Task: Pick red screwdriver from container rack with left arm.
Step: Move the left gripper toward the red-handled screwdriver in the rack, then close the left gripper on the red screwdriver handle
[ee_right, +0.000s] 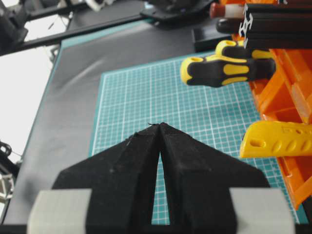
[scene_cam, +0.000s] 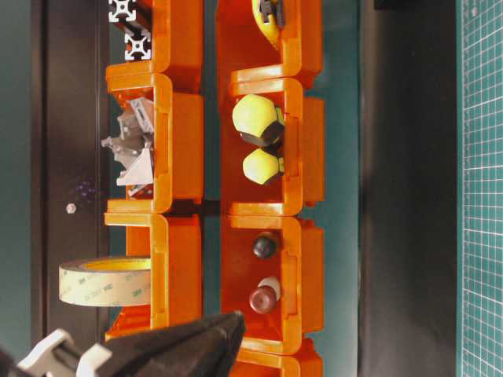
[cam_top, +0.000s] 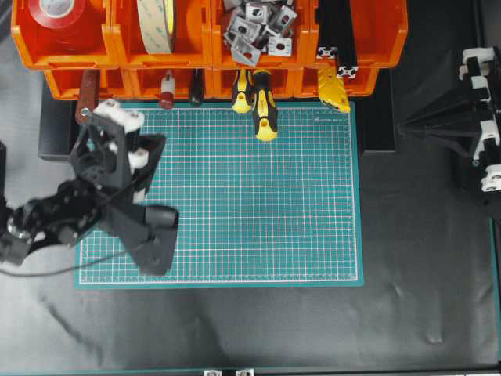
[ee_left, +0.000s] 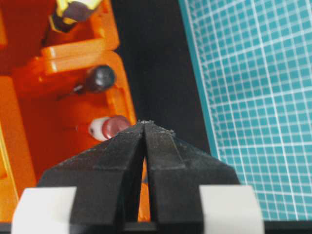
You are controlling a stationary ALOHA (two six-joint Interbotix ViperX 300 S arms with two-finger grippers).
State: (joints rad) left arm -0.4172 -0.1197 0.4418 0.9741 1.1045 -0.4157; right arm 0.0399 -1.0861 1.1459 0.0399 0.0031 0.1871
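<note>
The red screwdriver (cam_top: 166,92) stands in a lower bin of the orange container rack (cam_top: 210,43), its dark red cap and white band poking out toward the mat. In the left wrist view its cap (ee_left: 114,126) sits just left of my fingertips, inside the bin (ee_left: 19,122). It also shows in the table-level view (scene_cam: 263,298). My left gripper (cam_top: 160,139) is shut and empty. It hovers above the mat's top left corner, slightly left of the screwdriver, with its tips (ee_left: 145,123) (scene_cam: 230,326) near the bin's front edge. My right gripper (cam_top: 401,125) (ee_right: 160,126) is shut and empty, right of the mat.
A black-handled tool (cam_top: 195,90) shares the red screwdriver's bin. Two yellow-and-black screwdrivers (cam_top: 264,110) and a yellow knife (cam_top: 333,90) jut from bins to the right. A red-brown flat handle (cam_top: 88,98) sits to the left. The green cutting mat (cam_top: 258,204) lies below the rack.
</note>
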